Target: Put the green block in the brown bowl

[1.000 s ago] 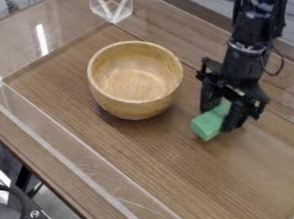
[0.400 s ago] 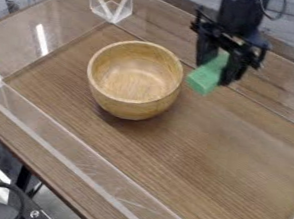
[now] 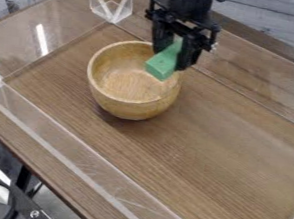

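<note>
The green block (image 3: 165,61) hangs in the air, held between the black fingers of my gripper (image 3: 177,51), which points straight down and is shut on it. Block and gripper hover over the right rim of the brown bowl (image 3: 119,86), a round light-wood bowl whose inside shows nothing in it. The upper end of the block is hidden between the fingers.
The bowl stands on a wood-grain table (image 3: 211,160) ringed by low clear plastic walls (image 3: 51,140). A clear folded stand (image 3: 111,4) sits at the back left corner. Bare wood lies to the right of and in front of the bowl.
The gripper has lifted the green block off the table at the right and carried it up and to the left, until it is over the bowl's right rim.
</note>
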{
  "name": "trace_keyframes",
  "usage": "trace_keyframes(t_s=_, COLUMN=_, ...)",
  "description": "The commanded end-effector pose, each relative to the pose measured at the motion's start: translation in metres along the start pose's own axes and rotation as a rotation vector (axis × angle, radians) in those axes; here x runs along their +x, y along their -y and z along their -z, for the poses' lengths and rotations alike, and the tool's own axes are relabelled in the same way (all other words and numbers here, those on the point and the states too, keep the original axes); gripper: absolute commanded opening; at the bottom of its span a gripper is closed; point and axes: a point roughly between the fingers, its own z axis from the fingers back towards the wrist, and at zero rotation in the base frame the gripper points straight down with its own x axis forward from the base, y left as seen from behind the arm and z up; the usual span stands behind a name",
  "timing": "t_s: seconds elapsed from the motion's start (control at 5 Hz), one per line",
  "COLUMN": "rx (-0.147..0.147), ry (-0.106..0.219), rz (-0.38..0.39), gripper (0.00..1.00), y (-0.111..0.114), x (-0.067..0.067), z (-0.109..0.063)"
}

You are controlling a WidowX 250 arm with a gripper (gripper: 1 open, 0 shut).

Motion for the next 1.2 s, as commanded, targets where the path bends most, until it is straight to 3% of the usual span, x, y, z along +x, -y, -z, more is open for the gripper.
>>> trace_keyframes(t_s=0.0, rx=0.030, ry=0.078, rz=-0.014, gripper=0.00, y=-0.016, x=0.000, z=-0.017)
trace_keyframes(t_s=0.6, rx=0.013, ry=0.053, rz=-0.056, gripper=0.00, y=-0.041, x=-0.004, z=0.018)
trace_keyframes(t_s=1.0, rx=0.002, ry=0.051, rz=-0.067, gripper=0.00, y=-0.047, x=-0.003, z=0.031)
